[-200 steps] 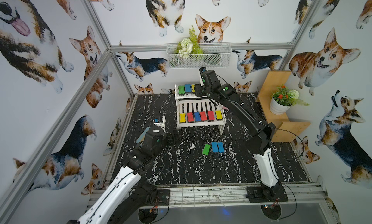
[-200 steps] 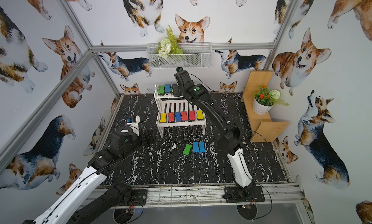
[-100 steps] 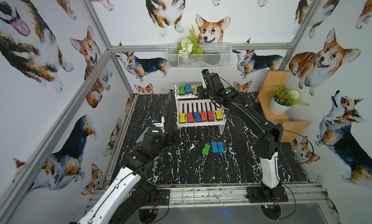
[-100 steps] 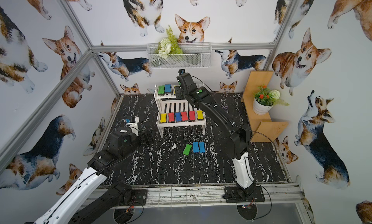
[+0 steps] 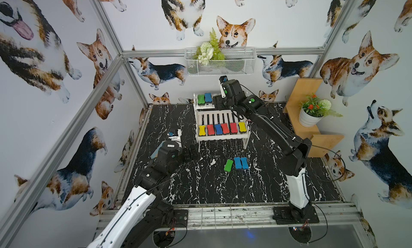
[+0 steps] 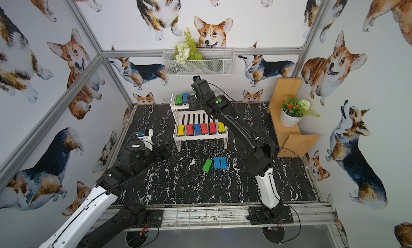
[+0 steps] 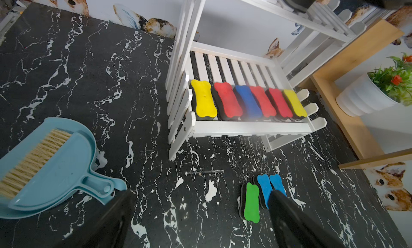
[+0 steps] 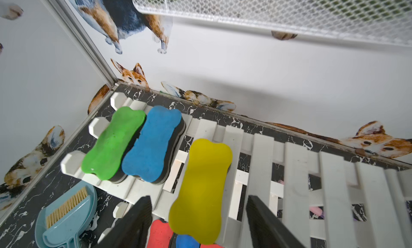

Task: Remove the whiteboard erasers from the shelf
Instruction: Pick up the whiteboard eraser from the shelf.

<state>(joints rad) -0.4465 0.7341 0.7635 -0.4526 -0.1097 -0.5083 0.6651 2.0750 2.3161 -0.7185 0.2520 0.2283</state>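
Target is the yellow eraser point(image 8: 207, 169) on the top tier of the shelf point(image 5: 223, 137), just right of the blue eraser point(image 8: 153, 144) and green eraser point(image 8: 111, 146). In both top views my right arm hides it.

My right gripper point(image 8: 198, 198) sits right over it. The fingers stand apart, one on each side of its near lobe, with a gap showing on both sides, so nothing is gripped.

The eraser's long axis runs near-to-far along the slats, roughly in line with my reach. The jaws therefore span its short width, which I judge the right way to pinch it. Its near end pokes past the tier's front edge, above the lower row. I can't tell if it lies fully flat.

My left gripper point(image 7: 200, 193) is spread wide and empty. It sits low over the table, front-left of the shelf and well apart from the top tier. So the right arm is nearer and this pick is its job.

A row of six erasers point(image 5: 220, 128) is still on the lower tier's front. Three erasers point(image 5: 237, 164) already lie on the table in front: one green, two blue.

The next move likely needs a straight close, then a lift clear of the blue neighbour.
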